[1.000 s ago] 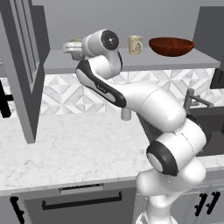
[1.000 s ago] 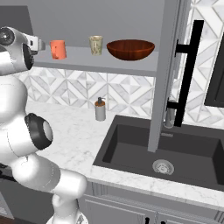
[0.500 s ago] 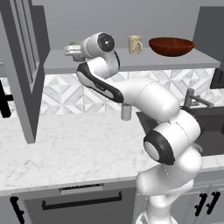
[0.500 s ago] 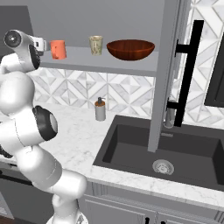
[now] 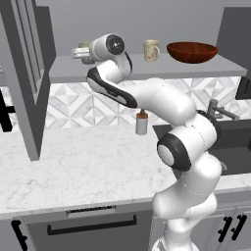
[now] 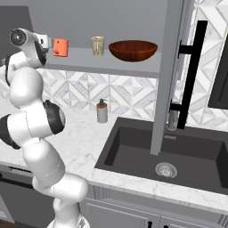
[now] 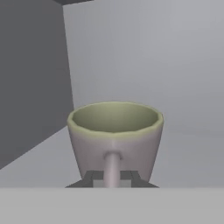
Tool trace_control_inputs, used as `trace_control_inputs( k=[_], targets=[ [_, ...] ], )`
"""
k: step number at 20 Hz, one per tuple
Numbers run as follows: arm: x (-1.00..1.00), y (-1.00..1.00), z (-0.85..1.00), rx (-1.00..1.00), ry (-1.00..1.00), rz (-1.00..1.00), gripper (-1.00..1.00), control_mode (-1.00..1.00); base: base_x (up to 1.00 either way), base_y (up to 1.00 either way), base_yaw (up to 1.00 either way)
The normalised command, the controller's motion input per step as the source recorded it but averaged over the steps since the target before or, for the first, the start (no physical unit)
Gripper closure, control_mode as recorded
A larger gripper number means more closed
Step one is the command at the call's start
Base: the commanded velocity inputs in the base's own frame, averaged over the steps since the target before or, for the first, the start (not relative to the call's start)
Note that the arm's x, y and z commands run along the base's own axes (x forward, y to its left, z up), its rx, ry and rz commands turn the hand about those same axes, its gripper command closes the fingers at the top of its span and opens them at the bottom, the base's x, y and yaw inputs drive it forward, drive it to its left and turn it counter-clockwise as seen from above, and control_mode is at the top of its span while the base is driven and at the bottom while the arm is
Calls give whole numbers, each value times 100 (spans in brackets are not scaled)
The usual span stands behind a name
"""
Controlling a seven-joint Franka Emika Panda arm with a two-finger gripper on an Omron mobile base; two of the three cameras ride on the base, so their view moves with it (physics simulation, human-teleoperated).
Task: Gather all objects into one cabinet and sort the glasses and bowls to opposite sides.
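Observation:
A grey-brown cup point(image 7: 114, 135) with a pale green inside stands upright on the cabinet's shelf point(image 5: 147, 71), close to the cabinet's left wall. My gripper point(image 7: 113, 177) is shut on its thin handle. From the left base view the gripper point(image 5: 81, 53) is at the shelf's left end, and the cup's rim point(image 5: 84, 45) peeks out behind it. Further right on the shelf stand an orange tumbler point(image 6: 61, 46), a cream mug point(image 6: 98, 46) and a wide red-brown bowl point(image 6: 132, 50). My arm hides the tumbler in the left base view.
The cabinet's doors hang open at the left point(image 5: 24, 73) and the right point(image 6: 171, 75), the right one with a black bar handle point(image 6: 191, 71). A soap bottle point(image 5: 141, 122) stands on the marble counter beside a dark sink point(image 6: 178, 151) with a faucet point(image 5: 218, 109).
My elbow and forearm have swung a little while the hand stayed at the shelf's left end. The things on the shelf have not moved, except the orange tumbler, which has shifted a little.

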Motion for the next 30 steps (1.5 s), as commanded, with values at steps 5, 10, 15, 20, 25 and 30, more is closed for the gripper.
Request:
trace_control_inputs(
  k=[5, 10, 15, 20, 25, 30],
  targets=[
    [3, 8, -9, 0, 0, -2, -100, -100, 0, 0, 0],
    [-1, 8, -8, 0, 0, -3, -100, -100, 0, 0, 0],
    [-21, 6, 0, 0, -4, -2, -100, -100, 0, 0, 0],
    [-69, 24, 0, 0, -16, 0, -100, -100, 0, 0, 0],
    [-99, 1, 0, 0, -28, 0, -100, -100, 0, 0, 0],
    [-100, -1, 0, 1, -33, 0, -100, -100, 0, 0, 0]
  ],
)
